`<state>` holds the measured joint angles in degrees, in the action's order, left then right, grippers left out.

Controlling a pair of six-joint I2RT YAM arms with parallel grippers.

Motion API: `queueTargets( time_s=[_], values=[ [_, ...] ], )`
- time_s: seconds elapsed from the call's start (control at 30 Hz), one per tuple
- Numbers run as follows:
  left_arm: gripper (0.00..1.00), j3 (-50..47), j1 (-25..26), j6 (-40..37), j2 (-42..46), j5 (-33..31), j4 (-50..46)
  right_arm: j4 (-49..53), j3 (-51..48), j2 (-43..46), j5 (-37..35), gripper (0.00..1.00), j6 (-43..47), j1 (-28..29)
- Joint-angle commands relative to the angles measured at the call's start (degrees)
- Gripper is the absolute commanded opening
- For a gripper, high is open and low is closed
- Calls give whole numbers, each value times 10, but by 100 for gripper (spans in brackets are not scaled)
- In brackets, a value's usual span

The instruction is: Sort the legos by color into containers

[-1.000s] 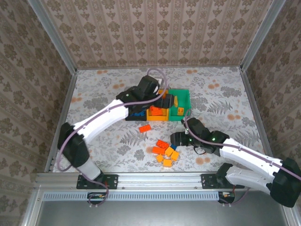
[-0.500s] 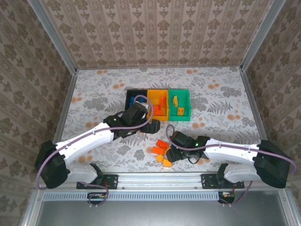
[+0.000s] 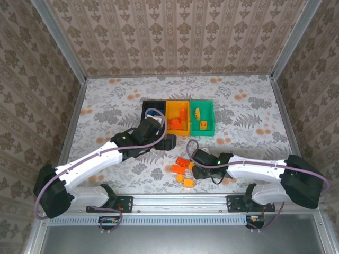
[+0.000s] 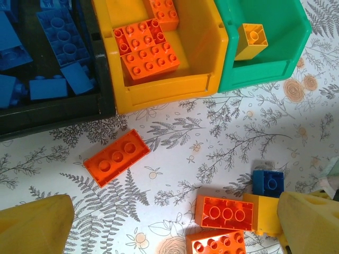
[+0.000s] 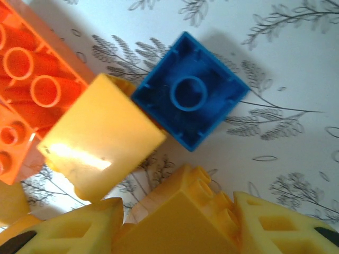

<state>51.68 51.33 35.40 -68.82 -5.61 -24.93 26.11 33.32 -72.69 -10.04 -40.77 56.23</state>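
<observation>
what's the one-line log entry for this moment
left gripper open, empty | right gripper shut on yellow brick | loose legos on table

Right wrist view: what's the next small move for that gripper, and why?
Probably close fully before lifting. The right gripper has its fingers tight on both sides of a yellow brick, but a firm grip isn't evident. A blue brick and a second yellow brick lie just ahead, so sideways shuffling risks knocking them.

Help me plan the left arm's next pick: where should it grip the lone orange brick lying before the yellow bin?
Grip the orange brick across its long walls, from straight above, probably: it lies flat, studs down, diagonal, sides clear.
</observation>
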Motion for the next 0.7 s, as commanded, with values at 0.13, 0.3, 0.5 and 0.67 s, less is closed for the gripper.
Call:
queueTargets(
  time_s=[0.13,0.3,0.5,0.67],
  values=[
    [100,-18,-18,7,43,-24,-30,85,23,117,-31,35,16,-23],
    [100,-46,-35,11,75,-23,-33,80,104,126,-11,35,74,-91],
    [100,-80,-36,24,88,-11,-25,-9,220,-9,-20,35,106,-207],
    [100,-99,-31,29,90,-1,-20,-35,317,-174,-31,35,103,-268]
  ],
)
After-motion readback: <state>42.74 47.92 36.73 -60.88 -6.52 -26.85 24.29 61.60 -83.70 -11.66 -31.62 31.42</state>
